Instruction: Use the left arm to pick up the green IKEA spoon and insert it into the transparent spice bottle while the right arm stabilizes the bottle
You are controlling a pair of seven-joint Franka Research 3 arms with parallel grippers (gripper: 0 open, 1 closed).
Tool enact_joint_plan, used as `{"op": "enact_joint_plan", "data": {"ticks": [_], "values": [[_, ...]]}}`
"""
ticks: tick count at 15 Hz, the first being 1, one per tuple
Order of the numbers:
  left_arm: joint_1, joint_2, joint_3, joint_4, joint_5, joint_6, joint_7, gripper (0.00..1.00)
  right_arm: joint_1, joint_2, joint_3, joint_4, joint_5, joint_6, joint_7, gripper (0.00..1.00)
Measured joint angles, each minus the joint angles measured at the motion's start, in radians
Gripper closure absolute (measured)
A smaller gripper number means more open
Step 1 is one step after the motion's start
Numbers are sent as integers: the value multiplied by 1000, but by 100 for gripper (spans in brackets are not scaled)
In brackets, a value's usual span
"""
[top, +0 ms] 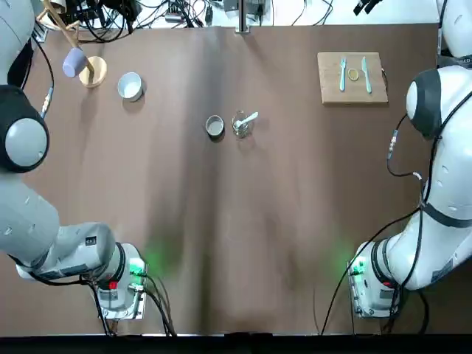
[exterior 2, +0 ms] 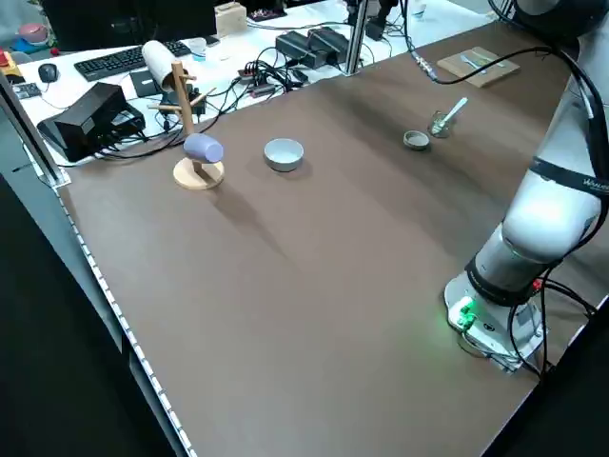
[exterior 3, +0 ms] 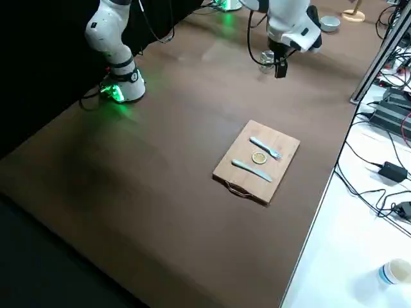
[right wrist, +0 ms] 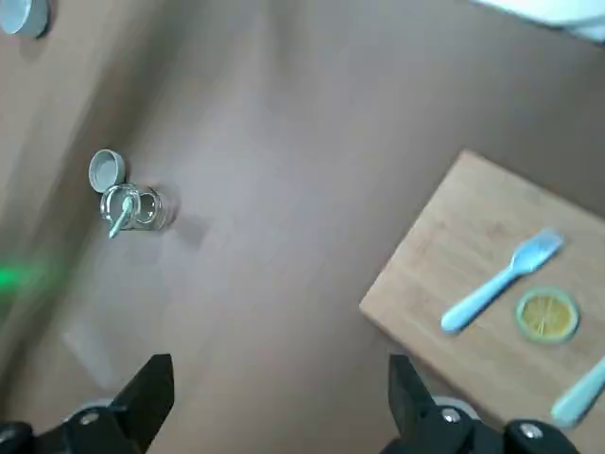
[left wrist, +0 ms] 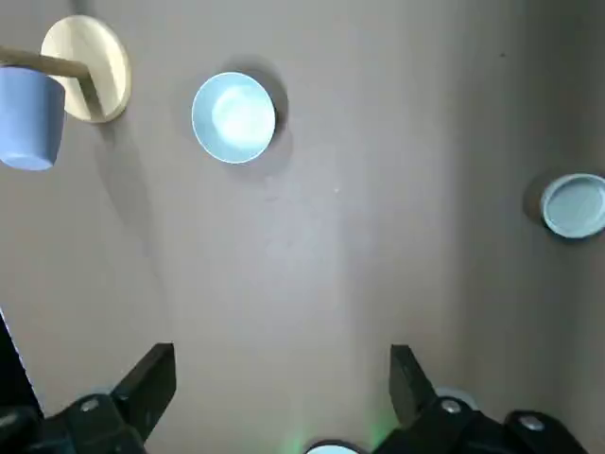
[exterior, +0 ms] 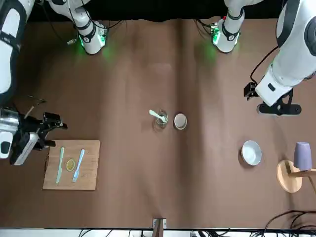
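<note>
The transparent spice bottle (top: 240,125) stands near the middle of the table. The pale green IKEA spoon (top: 250,117) leans inside it, its handle sticking out over the rim. The bottle (right wrist: 133,208) also shows far off in the right wrist view. My left gripper (left wrist: 280,380) hangs open and holds nothing, high over the table's left part, well away from the bottle. My right gripper (right wrist: 279,390) is likewise open with nothing in it. It is raised at the right side near the wooden board, far from the bottle. Nothing touches the bottle or the spoon.
A grey round cap (top: 214,126) lies just left of the bottle. At the far left are a white bowl (top: 130,85) and a wooden mug stand (top: 92,71) with a lilac mug. A wooden board (top: 352,77) with a teal fork, a teal knife and a lemon slice lies at the far right.
</note>
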State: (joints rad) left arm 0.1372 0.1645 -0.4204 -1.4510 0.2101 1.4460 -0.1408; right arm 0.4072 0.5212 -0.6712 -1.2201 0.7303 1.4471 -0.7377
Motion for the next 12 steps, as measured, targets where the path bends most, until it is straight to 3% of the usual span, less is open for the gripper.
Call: {"op": "enact_joint_plan", "data": {"ticks": [3, 5, 6, 8, 11, 12], "values": [[-1, -19, -2, 4, -70, -5, 13, 0, 1, -22, -1, 48, -44, -53, 222, 0], [10, -43, 0, 10, -112, 9, 15, 0, -13, -50, 45, 76, -90, -62, 392, 0], [23, -59, 1, 10, -124, 20, 18, 0, -44, -64, 112, 95, -134, -73, 465, 0], [47, -82, 5, 10, -133, 29, 37, 0, -163, -93, 319, 124, -258, -92, 612, 0], [53, -82, 8, 7, -134, 58, 49, 0, -338, -143, 632, 137, -525, -104, 777, 0], [53, -77, 8, 4, -134, 66, 49, 0, -369, -155, 686, 137, -567, -108, 806, 0]]}}
